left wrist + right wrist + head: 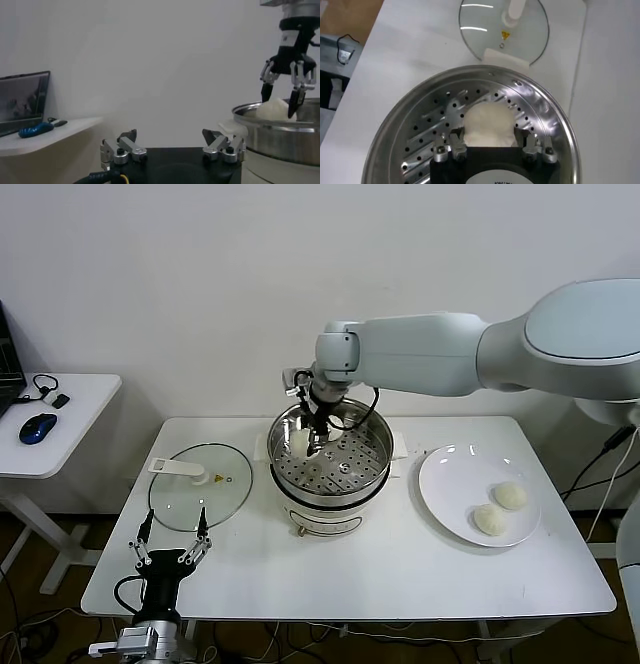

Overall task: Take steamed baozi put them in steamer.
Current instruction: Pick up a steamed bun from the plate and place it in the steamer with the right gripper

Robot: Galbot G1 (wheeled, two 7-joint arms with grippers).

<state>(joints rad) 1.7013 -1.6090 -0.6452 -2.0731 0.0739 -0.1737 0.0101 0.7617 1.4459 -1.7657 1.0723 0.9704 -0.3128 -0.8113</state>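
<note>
At the centre of the head view you see the right gripper (312, 442) lowered inside the steamer (372, 475), its jaws set on either side of one baozi (299, 443) that is held above the perforated tray near the pot's left wall. The jaws press the bun, though they stand apart around it. Two more buns (501, 507) lie touching each other on the white plate (445, 484) at the right of the desk (400, 569). The glass lid (200, 486) lies flat left of the steamer. The left gripper (172, 536) rests at lower left, jaws spread and empty.
</note>
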